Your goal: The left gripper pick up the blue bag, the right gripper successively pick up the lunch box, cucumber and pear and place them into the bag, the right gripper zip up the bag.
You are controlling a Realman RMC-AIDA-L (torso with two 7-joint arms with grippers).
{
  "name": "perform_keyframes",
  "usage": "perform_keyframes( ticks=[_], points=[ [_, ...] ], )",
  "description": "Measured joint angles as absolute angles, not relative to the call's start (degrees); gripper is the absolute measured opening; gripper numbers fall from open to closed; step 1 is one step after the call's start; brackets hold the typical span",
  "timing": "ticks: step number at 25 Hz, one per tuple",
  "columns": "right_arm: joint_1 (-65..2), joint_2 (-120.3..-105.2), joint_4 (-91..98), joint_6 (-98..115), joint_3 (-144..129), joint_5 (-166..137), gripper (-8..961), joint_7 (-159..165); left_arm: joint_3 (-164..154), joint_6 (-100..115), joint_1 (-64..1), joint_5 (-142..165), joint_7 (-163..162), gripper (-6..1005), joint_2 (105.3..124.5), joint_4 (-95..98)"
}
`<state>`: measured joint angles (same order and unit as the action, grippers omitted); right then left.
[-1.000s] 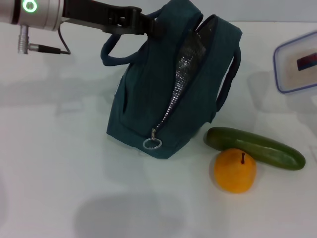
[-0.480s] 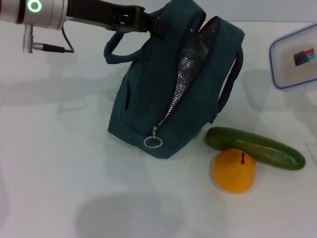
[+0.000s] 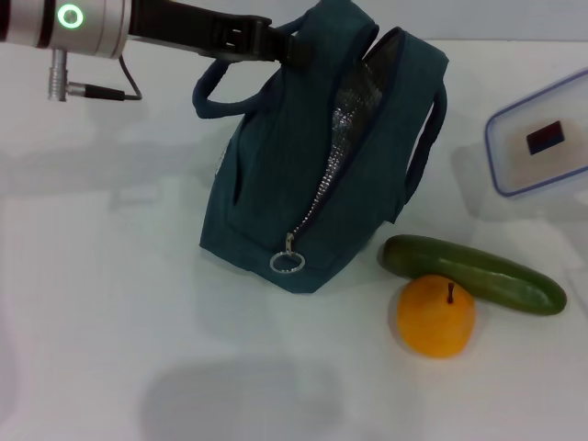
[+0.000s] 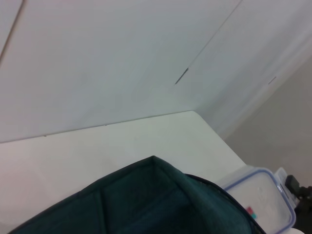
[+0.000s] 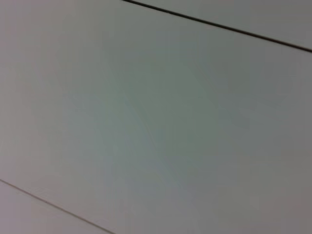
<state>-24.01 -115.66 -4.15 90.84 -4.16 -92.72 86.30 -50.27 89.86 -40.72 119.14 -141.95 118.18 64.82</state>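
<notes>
Holding the blue bag [image 3: 331, 156] at frame centre, your left gripper [image 3: 292, 48] pinches its top; the lunch box [image 3: 542, 133] hangs right of the upward-facing opening, right gripper unseen

A plain white table [image 3: 110, 303] meets a pale wall [image 4: 97, 58].

Bright even light, soft shadows, slight blur
</notes>
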Motion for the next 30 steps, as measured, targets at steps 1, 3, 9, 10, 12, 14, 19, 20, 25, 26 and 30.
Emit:
perform_keyframes(
  ticks=[1, 3, 9, 10, 12, 14, 19, 20, 25, 26, 30],
  points=[
    [-24.0, -115.68, -4.2, 90.9, -4.5, -92.8, 95, 86.7, -50.3, 89.6, -40.8, 119.1, -141.6, 53, 118.14, 64.7],
    [-24.3, -115.73, -4.2, 91.2, -5.4, -93.2, 95, 87.9, -50.3, 89.2, -40.9, 119.2, -141.2, 53, 118.03, 64.5],
    [-24.5, -115.76, -4.2, 89.9, -6.5, -93.5, 95, 88.8, -50.3, 88.2, -41.2, 119.2, -139.8, 53, 117.88, 64.1],
    [-24.4, -115.69, -4.1, 89.4, -6.6, -93.5, 95, 88.9, -50.3, 88.2, -41.1, 119.2, -139.6, 53, 117.88, 64.1],
    [-24.0, -115.59, -3.7, 87.9, -7.0, -93.6, 95, 89.3, -50.3, 88.2, -41.1, 119.2, -139.4, 54, 117.87, 64.0],
    [-23.7, -115.50, -3.4, 86.3, -7.4, -93.8, 95, 89.6, -50.2, 88.1, -41.1, 119.2, -139.3, 54, 117.86, 63.7],
    [-23.6, -115.40, -2.2, 81.9, -8.1, -94.7, 94, 89.9, -50.0, 87.9, -41.2, 119.3, -138.9, 53, 117.77, 62.9],
    [-23.6, -115.40, -2.2, 81.9, -8.1, -94.7, 94, 89.9, -50.0, 87.8, -41.2, 119.3, -138.9, 53, 117.77, 62.9],
    [-23.9, -115.46, -1.3, 78.8, -8.1, -94.8, 94, 89.7, -50.1, 87.3, -41.2, 119.3, -138.8, 54, 117.67, 62.9],
    [-24.0, -115.48, -1.2, 78.5, -8.1, -94.8, 94, 89.7, -50.1, 87.3, -41.2, 119.3, -138.7, 54, 117.67, 62.9],
    [-24.2, -115.54, -0.4, 77.9, -7.9, -94.6, 94, 89.6, -50.0, 87.2, -41.2, 119.3, -138.4, 53, 117.67, 62.8]
  ],
)
